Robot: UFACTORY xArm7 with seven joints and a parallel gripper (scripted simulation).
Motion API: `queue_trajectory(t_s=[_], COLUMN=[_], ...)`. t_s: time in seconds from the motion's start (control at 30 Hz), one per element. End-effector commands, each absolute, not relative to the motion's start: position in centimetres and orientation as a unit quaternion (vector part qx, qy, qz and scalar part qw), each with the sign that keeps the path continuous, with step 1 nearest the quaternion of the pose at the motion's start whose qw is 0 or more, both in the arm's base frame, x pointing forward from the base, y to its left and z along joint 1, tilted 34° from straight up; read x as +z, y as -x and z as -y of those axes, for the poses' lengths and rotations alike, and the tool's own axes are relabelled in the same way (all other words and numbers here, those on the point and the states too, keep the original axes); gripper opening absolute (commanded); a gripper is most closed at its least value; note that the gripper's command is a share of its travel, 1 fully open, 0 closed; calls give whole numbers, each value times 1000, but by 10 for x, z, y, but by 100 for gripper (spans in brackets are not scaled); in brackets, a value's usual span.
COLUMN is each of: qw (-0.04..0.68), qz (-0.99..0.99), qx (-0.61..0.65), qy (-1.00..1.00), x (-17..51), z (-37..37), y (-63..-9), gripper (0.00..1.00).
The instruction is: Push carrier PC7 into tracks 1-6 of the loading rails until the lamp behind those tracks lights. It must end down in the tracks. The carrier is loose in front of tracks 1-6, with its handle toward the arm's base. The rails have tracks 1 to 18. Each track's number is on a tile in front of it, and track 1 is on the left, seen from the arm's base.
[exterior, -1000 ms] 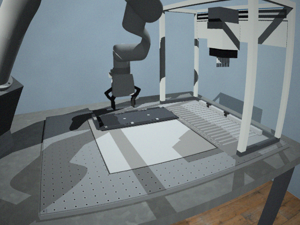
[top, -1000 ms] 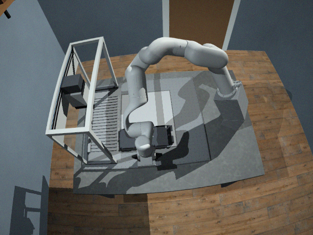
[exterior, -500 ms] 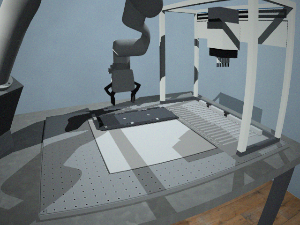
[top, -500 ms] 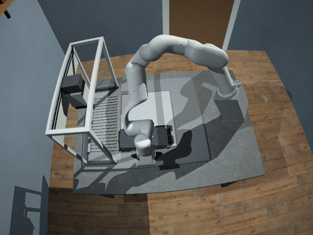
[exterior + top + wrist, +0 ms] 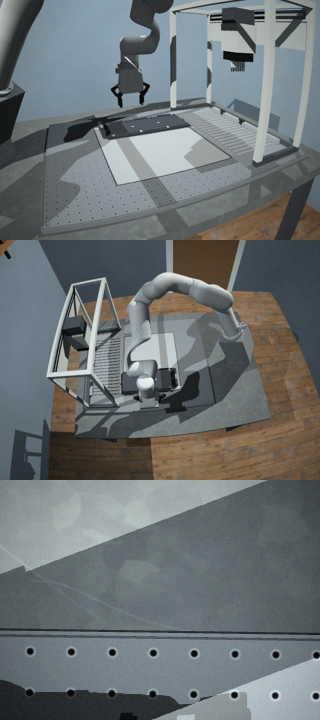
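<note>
Carrier PC7 (image 5: 166, 379) (image 5: 147, 125) is a flat dark plate lying on the table in front of the near end of the loading rails (image 5: 107, 364) (image 5: 227, 130). Its handle end (image 5: 103, 131) points away from the rails. My gripper (image 5: 130, 102) (image 5: 149, 396) is open and empty. It hangs well above the table, off the carrier's long side toward the table edge, and touches nothing. The wrist view shows only the perforated board (image 5: 150, 672) and the table beyond it; the fingers and the carrier do not show there.
A tall white frame (image 5: 94, 325) (image 5: 266, 90) stands over the rails and carries a grey head (image 5: 73, 326) (image 5: 237, 33) with pins. A pale mat (image 5: 160, 345) (image 5: 165, 149) lies beside the carrier. The arm's base pedestal (image 5: 235, 353) (image 5: 7, 111) stands at the opposite side.
</note>
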State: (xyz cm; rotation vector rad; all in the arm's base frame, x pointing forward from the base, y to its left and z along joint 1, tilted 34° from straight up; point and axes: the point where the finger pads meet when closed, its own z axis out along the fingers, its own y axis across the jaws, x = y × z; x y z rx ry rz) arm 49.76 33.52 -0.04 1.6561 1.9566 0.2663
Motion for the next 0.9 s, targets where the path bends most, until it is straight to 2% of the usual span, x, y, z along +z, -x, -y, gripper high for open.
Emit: queue_trajectory(t_s=[0.0, 0.87], qw=[278, 278], qz=[-730, -730], qx=[102, 102], qy=[-616, -616], x=[8, 40], z=[-340, -347], y=[-493, -473], gripper=[100, 100])
